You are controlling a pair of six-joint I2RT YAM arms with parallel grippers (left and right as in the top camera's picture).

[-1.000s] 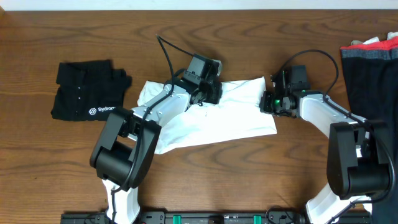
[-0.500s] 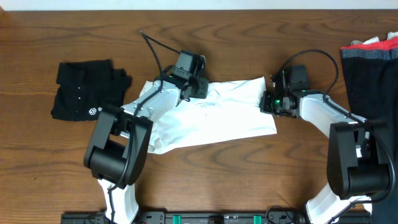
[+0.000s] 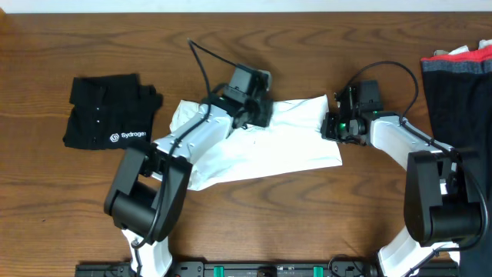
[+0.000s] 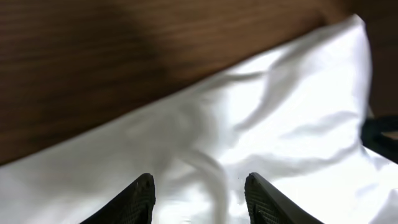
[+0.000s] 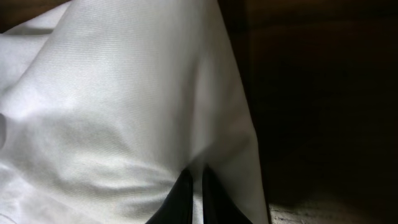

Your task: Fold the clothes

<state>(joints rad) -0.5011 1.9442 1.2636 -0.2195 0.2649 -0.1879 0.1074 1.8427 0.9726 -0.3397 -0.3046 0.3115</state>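
Roughly mid-fold, I'd say. On the table (image 3: 307,223) the white T-shirt (image 3: 296,146) is lying mid-table, spread in a rough, skewed rectangle with its lower-left corner sticking out, so it's still needing more folds and squaring up. A heap of dark clothes (image 3: 457,92) is waiting at the right edge, apparently untouched. The black folded shirt (image 3: 108,115) is sitting at the far left, looking finished.

Your left gripper (image 4: 199,196) is hovering over the T-shirt's top edge, jaws apart, gripping nothing. Your right gripper (image 5: 193,186) is pinching the T-shirt's right edge, jaws nearly closed on cloth.

Versus half a second back: the left arm is swinging back to the right along the top edge. The right arm and the T-shirt aren't moving.
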